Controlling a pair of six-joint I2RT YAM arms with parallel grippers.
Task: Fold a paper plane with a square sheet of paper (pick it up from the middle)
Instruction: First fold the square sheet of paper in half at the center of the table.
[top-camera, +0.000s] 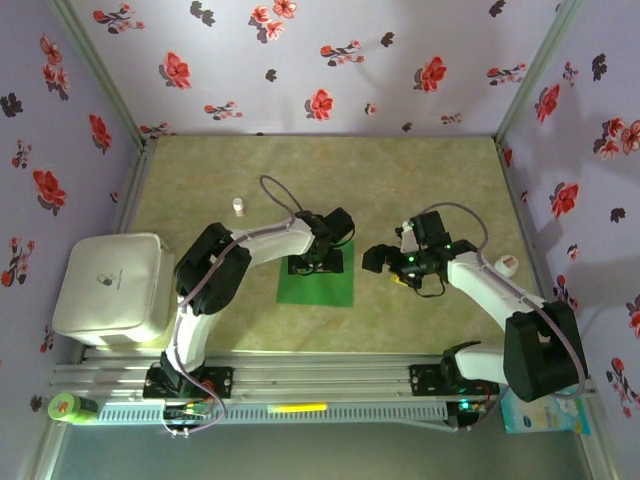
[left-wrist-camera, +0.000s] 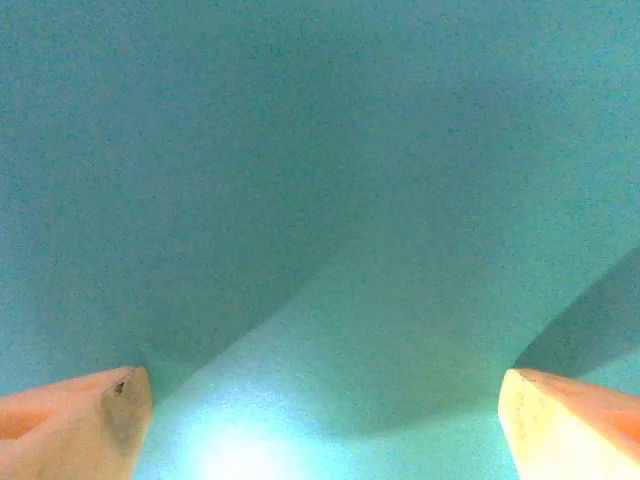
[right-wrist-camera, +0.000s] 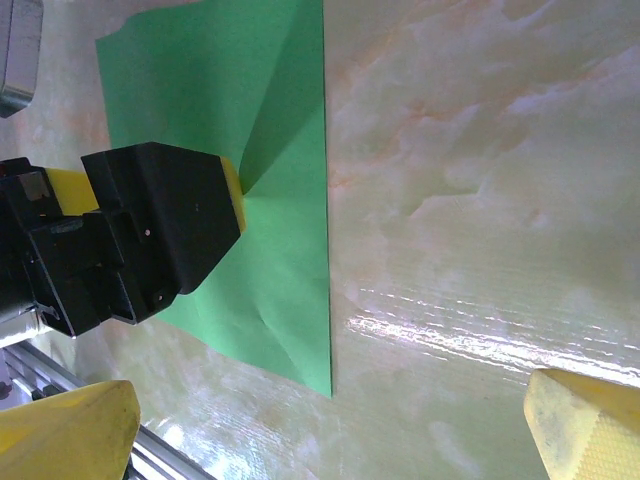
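Note:
The square sheet of paper is bright green and lies flat on the table just left of centre, with light creases. My left gripper points down onto the sheet's far half. In the left wrist view, green paper spreads under my open left gripper, whose fingertips stand wide apart on it, with shadows falling across the paper between them. My right gripper hovers open to the right of the sheet, off the paper. In the right wrist view the sheet shows a crease running to the left gripper's black body; my right gripper is empty.
A white lidded box sits at the left edge. A tiny white bottle stands behind the left arm, another near the right wall. Flowered walls close three sides. An aluminium rail runs along the near edge.

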